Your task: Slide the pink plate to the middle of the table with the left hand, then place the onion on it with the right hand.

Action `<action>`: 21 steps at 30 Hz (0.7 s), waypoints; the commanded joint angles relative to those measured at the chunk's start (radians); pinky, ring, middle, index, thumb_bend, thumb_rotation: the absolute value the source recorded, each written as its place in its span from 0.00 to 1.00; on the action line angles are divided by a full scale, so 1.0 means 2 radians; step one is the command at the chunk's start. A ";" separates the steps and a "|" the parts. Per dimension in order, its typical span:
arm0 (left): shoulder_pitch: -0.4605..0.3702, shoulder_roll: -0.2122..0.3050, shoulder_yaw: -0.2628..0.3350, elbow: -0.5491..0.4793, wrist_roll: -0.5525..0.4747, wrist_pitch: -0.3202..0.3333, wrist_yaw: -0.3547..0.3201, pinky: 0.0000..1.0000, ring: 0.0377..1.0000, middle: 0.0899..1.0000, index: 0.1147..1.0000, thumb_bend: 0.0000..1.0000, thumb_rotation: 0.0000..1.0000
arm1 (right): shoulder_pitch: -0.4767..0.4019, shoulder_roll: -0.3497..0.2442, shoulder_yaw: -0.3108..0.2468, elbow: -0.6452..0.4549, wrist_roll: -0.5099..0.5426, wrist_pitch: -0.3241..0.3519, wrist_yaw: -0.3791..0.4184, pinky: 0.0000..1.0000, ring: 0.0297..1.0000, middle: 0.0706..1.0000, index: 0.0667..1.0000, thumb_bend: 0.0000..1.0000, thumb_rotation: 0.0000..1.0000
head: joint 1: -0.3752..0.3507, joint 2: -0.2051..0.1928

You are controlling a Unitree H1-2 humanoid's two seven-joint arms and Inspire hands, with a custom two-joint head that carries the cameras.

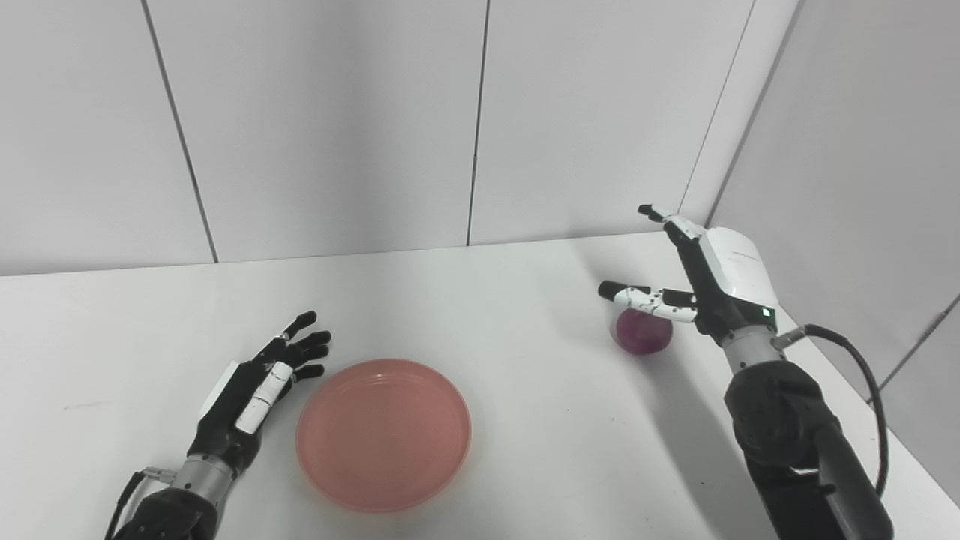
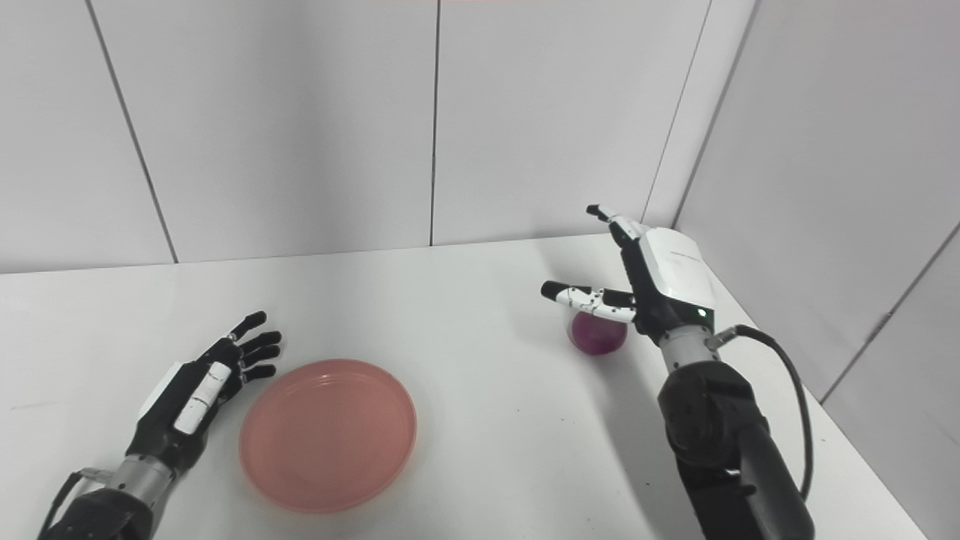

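White and matte, the flat table (image 1: 480, 315) fills most of what you see, running back to grey panelled walls (image 1: 322, 120) that meet in a corner at the far right.

Next in size you have the round pink plastic plate (image 1: 383, 433), shallow, with a low raised rim and a smooth, slightly glossy floor. It lies flat near the front edge, a little left of the table's middle, and it is empty.

Your right arm (image 1: 795, 450), black-sleeved with a cable looping off its wrist, comes up the right side. Its white-backed right hand (image 1: 694, 281) is spread wide, fingers pointing up and away and the thumb stretched out to the left just above the onion. From these views you cannot tell whether the thumb touches it, and nothing is gripped.

Your black left hand (image 1: 259, 390) sits low over the table just beside the plate's left rim, fingers extended and slightly fanned, holding nothing.

Smallest is the round, dark purple-red onion (image 1: 642, 334), smooth-skinned with a dull sheen, resting on the table at the far right, well apart from the plate.
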 commanded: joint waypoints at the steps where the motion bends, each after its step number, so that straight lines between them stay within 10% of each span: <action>1: 0.002 0.001 -0.001 0.016 0.001 0.004 -0.001 0.85 0.85 0.84 0.87 0.79 0.87 | -0.034 -0.028 0.001 0.003 -0.016 0.008 0.012 0.64 0.83 0.87 0.85 1.00 0.46 | 0.002 0.000; 14: 0.004 -0.001 -0.002 0.010 0.000 0.010 -0.001 0.85 0.85 0.84 0.88 0.75 0.87 | -0.094 -0.065 0.048 0.067 -0.044 0.039 0.121 0.61 0.81 0.90 0.89 1.00 0.11 | 0.005 -0.003; 21: 0.005 -0.001 -0.002 0.010 0.000 0.009 -0.002 0.85 0.86 0.84 0.88 0.75 0.87 | -0.120 -0.077 0.082 0.103 -0.064 0.057 0.175 0.61 0.82 0.91 0.88 1.00 0.11 | 0.007 -0.004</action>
